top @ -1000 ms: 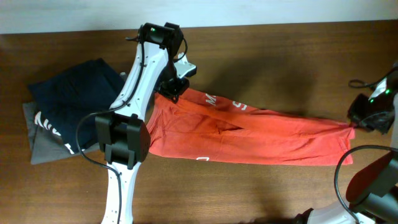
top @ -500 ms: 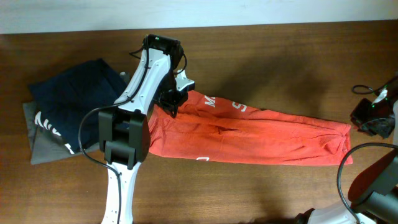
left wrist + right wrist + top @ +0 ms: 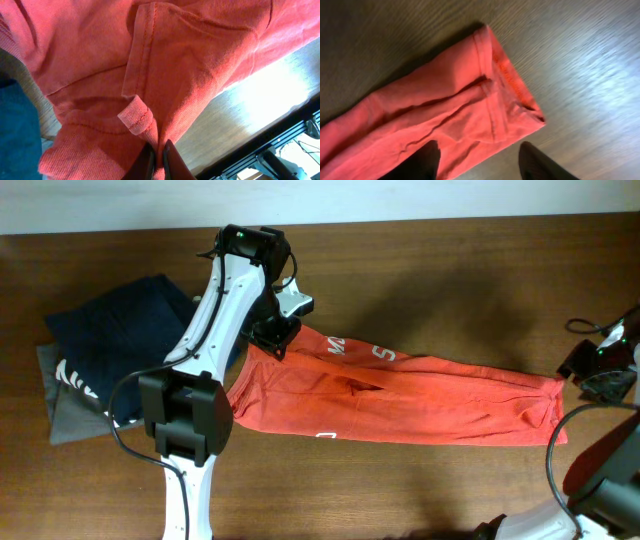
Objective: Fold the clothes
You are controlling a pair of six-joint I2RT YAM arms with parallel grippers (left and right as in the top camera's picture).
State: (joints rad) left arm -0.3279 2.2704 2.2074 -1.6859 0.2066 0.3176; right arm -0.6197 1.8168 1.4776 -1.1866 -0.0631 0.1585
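Note:
The orange-red T-shirt [image 3: 400, 395] lies stretched in a long band across the table, with white letters near its upper left edge. My left gripper [image 3: 272, 340] is shut on a fold of the shirt's upper left corner; the left wrist view shows the red cloth [image 3: 165, 65] pinched between the fingers [image 3: 159, 155]. My right gripper [image 3: 592, 375] is open just off the shirt's right end. In the right wrist view the hemmed end [image 3: 490, 95] lies flat on the wood, between and ahead of the spread fingers [image 3: 480, 162], not held.
A navy blue garment [image 3: 105, 345] with white lettering lies on a grey folded garment [image 3: 65, 415] at the left. Brown wooden table [image 3: 450, 270] surrounds the shirt. The right arm's base stands at the lower right [image 3: 600, 480].
My right gripper has let go of the shirt's right end. My left gripper, still holding the corner, has shifted slightly towards me.

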